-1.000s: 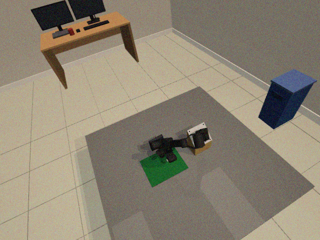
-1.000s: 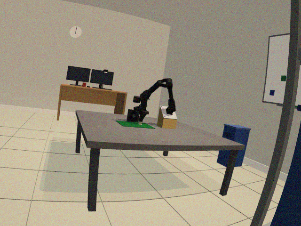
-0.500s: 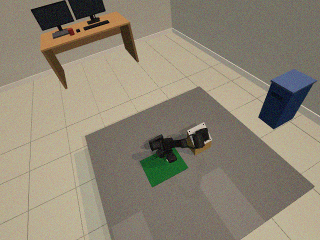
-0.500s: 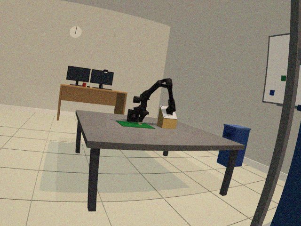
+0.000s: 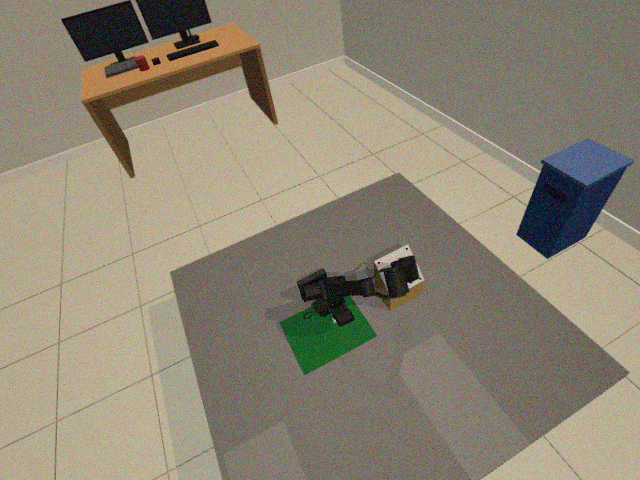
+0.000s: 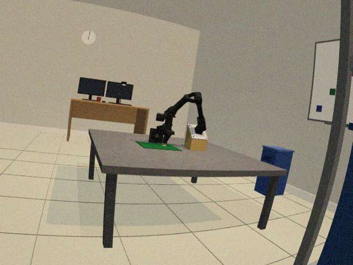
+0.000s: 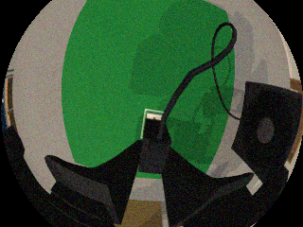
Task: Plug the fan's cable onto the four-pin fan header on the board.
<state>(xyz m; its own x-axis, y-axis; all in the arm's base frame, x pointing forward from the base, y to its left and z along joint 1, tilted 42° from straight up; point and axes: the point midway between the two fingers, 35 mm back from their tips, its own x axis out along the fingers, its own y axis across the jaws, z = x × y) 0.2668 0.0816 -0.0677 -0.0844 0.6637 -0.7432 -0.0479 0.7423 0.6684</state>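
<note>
The green board point(image 5: 330, 351) point(image 6: 144, 144) point(image 7: 99, 71) lies flat on the table. The small whitish fan header point(image 6: 164, 145) point(image 7: 153, 114) stands on it, partly hidden by the plug. My gripper point(image 6: 164, 143) point(image 7: 151, 147) points down low over the board, shut on the black plug point(image 7: 153, 164). The plug's front end overlaps the header in the wrist view; whether it is inside or just above cannot be told. The black cable point(image 7: 176, 96) runs from the plug in a loop to the black fan point(image 6: 154, 135) point(image 7: 265, 130), which stands beside the board. The fingertips are hidden in the top view.
A tan box with a white sloping top point(image 5: 405, 300) point(image 6: 196, 144) stands beside the board, under part of the arm. The grey table point(image 5: 248, 279) point(image 6: 193, 162) carries all this. A desk with monitors and a blue bin point(image 5: 563, 211) point(image 6: 274, 168) stand far off.
</note>
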